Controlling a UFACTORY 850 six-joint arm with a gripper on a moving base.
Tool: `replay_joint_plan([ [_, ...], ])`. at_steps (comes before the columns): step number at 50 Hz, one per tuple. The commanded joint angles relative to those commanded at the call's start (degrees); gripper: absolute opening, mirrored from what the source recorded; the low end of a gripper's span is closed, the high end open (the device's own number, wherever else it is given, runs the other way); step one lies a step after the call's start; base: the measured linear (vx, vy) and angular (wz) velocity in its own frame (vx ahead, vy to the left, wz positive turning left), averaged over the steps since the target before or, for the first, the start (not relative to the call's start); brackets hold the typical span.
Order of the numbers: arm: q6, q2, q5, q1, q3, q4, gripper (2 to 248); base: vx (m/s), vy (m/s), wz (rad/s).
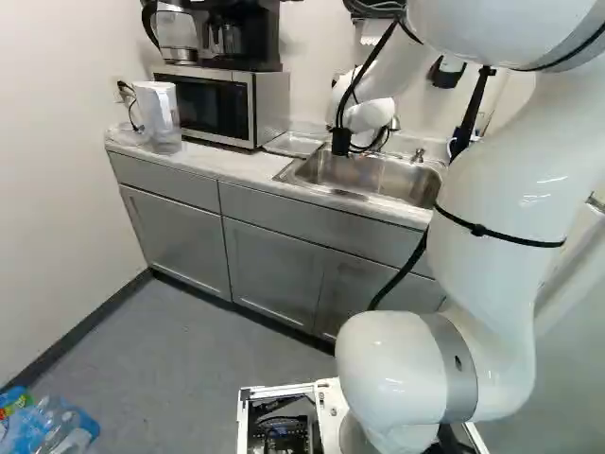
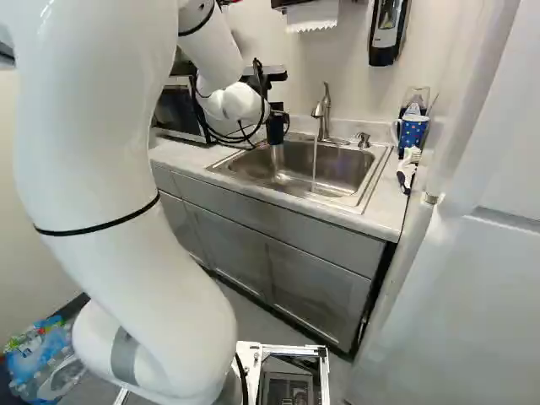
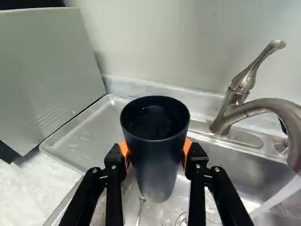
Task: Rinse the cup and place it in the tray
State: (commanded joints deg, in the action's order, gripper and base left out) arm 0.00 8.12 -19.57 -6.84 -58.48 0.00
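Wrist view shows a tall, dark, round cup (image 3: 157, 160) clamped by the black hand (image 2: 275, 116), an orange pad pressed to each side and the open rim facing up. At the upper middle of the right base view, the cup hangs above the left part of the stainless-steel sink (image 2: 342, 173). A thin stream of water (image 2: 315, 164) falls from the curved metal faucet (image 2: 325, 110), apart from the cup. Beside the sink, a shallow metal tray (image 1: 295, 144) lies on the pale worktop (image 1: 236, 168), upper middle of the left base view. Print on the black-and-white wall dispenser (image 2: 386, 32), upper right of the right base view, is too small to read.
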Motion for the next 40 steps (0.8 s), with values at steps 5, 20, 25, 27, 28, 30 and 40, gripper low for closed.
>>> replay_joint_plan([
  [5,0.0,-0.4,0.51,0.0,-0.19,0.0,124,0.0,0.0,0.0],
  [20,0.0,-1.57,2.03,0.0,-0.8,0.0,124,0.0,0.0,0.0],
  [25,0.0,-1.95,2.43,0.0,-1.02,0.0,124,0.0,0.0,0.0],
  [27,0.0,-2.09,2.53,0.0,-1.11,0.0,124,0.0,0.0,0.0],
  [28,0.0,-2.17,2.57,0.0,-1.15,0.0,124,0.0,0.0,0.0],
  [30,0.0,-2.31,2.61,0.0,-1.25,0.0,124,0.0,0.0,0.0],
  [40,0.0,-2.53,2.61,0.0,-1.39,0.0,124,0.0,0.0,0.0],
])
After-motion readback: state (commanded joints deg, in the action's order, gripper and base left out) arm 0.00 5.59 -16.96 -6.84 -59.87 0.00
